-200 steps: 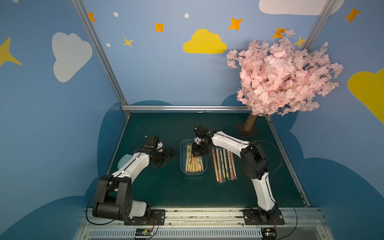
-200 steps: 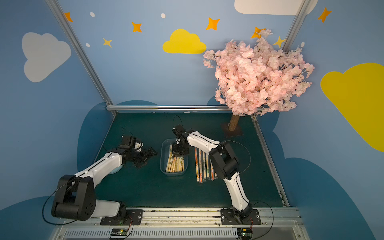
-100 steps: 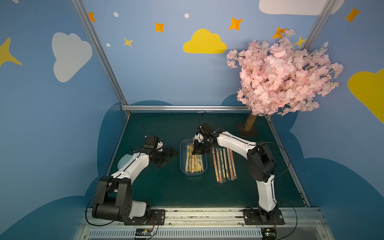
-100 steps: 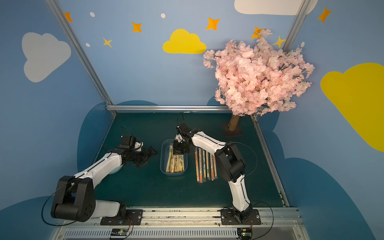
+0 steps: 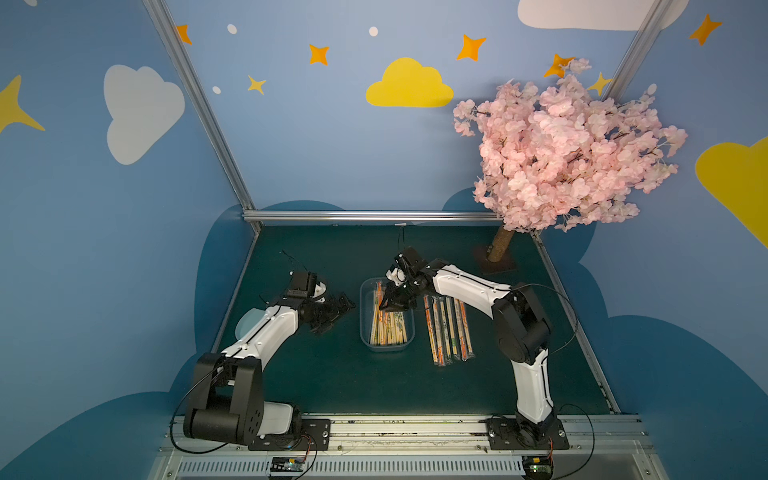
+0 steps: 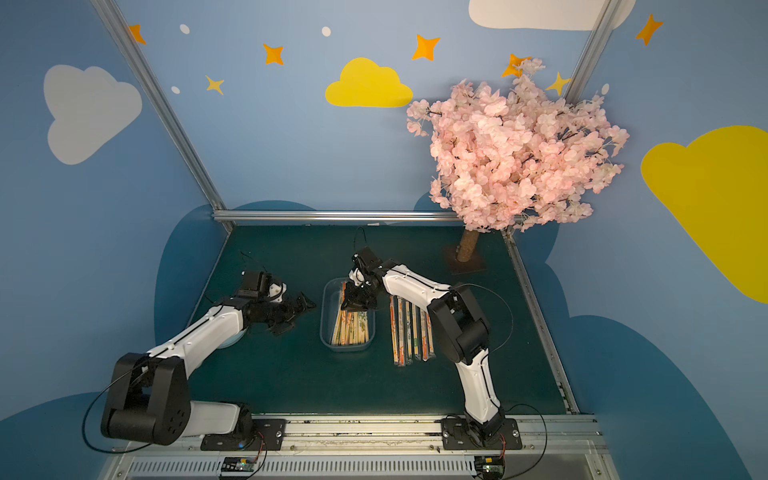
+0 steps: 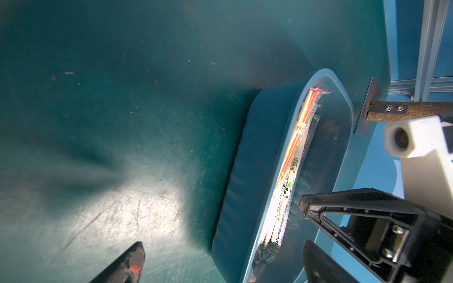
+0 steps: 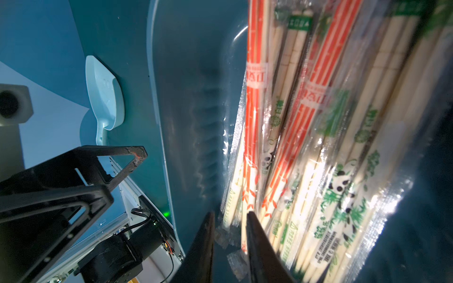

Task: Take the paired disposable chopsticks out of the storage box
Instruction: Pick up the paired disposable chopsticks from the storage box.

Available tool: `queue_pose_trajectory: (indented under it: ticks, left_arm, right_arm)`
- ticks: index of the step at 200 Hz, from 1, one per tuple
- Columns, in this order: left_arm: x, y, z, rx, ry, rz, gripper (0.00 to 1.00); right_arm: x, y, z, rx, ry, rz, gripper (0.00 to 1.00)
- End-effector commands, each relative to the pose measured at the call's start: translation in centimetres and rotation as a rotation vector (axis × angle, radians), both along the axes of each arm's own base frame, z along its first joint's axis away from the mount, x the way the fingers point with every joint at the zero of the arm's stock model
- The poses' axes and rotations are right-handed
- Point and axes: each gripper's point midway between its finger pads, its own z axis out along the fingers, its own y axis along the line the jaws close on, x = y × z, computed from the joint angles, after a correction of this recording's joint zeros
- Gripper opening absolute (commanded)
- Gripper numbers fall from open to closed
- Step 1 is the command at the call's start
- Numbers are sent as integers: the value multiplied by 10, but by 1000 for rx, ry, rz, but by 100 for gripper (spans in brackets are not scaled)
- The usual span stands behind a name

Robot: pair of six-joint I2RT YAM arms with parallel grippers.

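Observation:
The storage box [image 5: 386, 347] [image 6: 347, 349], a clear bluish tub, sits mid-mat with several paired disposable chopsticks [image 5: 388, 328] [image 6: 351, 328] in printed sleeves inside. My right gripper [image 5: 388, 307] [image 6: 353, 307] dips into its far end. In the right wrist view the right gripper [image 8: 230, 215] shows a narrow gap, with crumpled sleeve ends in it, beside the chopstick bundle [image 8: 306, 122]. My left gripper [image 5: 343, 301] [image 6: 305, 301] hovers wide open left of the box, empty. In the left wrist view the left gripper [image 7: 223, 245] straddles the box wall [image 7: 250, 171].
More sleeved chopstick pairs [image 5: 446, 328] [image 6: 411, 332] lie in a row on the mat right of the box. A pale blue scoop [image 8: 105, 93] [image 5: 245, 326] lies under the left arm. A pink blossom tree [image 5: 561, 153] stands at the back right, trunk [image 5: 496, 257].
The right arm's elbow has swung to the right while its gripper stayed over the box's far end, and its jaws have parted from shut. The left arm has not moved.

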Motion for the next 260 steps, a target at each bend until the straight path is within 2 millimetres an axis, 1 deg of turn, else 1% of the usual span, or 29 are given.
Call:
queue_pose_trajectory:
  ticks: [1,42,93,111,140,166,186,194,223,246,260]
  left_arm:
    - [0,0,3,-2,-18,-13,100]
    - [0,0,3,-1,-19,-15,100]
    - [-1,0,1,-1,-13,-16,100]
    - [-1,0,1,-1,-14,-15,100]
    - [-1,0,0,-2,-13,-14,100]
    - [-1,0,0,-2,-11,-15,100]
    - [-1,0,1,-3,-14,-15,100]
    - [-1,-1,2,-3,-17,-16,100]
    - [0,-1,4,-6,-21,-18,100]
    - [0,-1,6,-6,-26,-19,100]
    - [0,-1,5,-7,-25,-21,100]
  right_arm:
    - [1,1,-11,-56,-4,13,31]
    - [7,6,-25,-105,-7,18,33]
    - [10,9,-41,-149,6,27,31]
    - [10,9,-42,-150,11,27,29]
    - [9,11,-45,-149,13,33,23]
    - [8,11,-45,-148,19,34,10]
    - [6,11,-37,-139,11,35,4]
    - [6,10,-33,-132,7,34,3]
    - [6,11,-3,-92,-32,32,0]
    - [6,8,20,-66,-71,28,0]
    - [8,6,30,-56,-90,20,0]
